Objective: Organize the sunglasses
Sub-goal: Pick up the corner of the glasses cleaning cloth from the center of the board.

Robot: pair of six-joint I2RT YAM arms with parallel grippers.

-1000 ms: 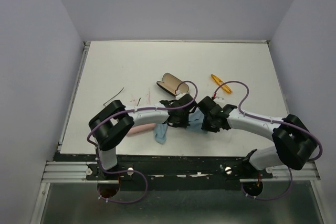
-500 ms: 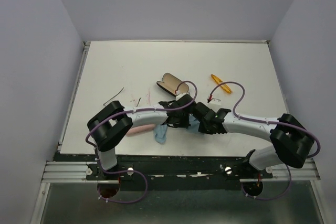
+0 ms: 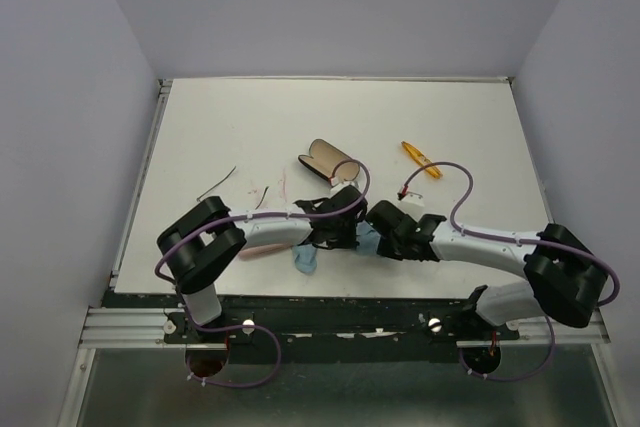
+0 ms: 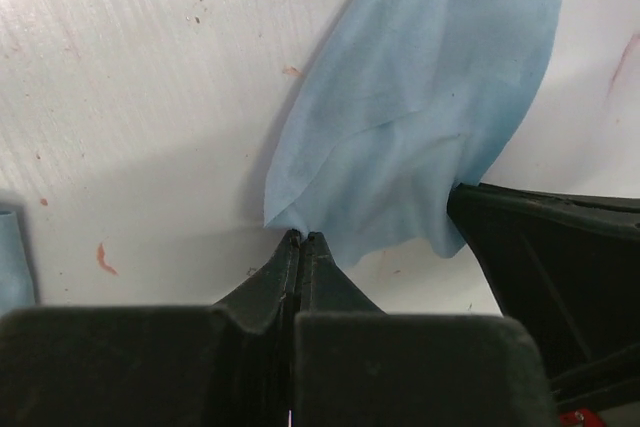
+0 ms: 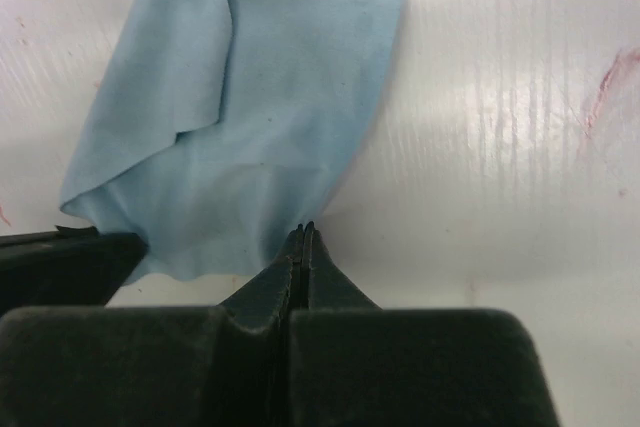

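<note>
The orange-yellow folded sunglasses (image 3: 421, 160) lie on the white table at the right, far from both grippers. My left gripper (image 3: 346, 236) and right gripper (image 3: 380, 238) meet low over a light-blue cloth (image 3: 367, 239) near the front middle. In the left wrist view my left gripper (image 4: 300, 238) is shut on one corner of the cloth (image 4: 430, 107). In the right wrist view my right gripper (image 5: 303, 229) is shut on another edge of the same cloth (image 5: 260, 97). The cloth lies spread on the table between them.
An open black case (image 3: 322, 159) with a tan inside lies behind the grippers. A pink case (image 3: 268, 245) lies under the left arm, with a second blue cloth (image 3: 305, 260) beside it. A thin dark wire (image 3: 217, 185) lies at the left.
Both grippers have barely moved, low over the cloth. The sunglasses and cases have not moved.
</note>
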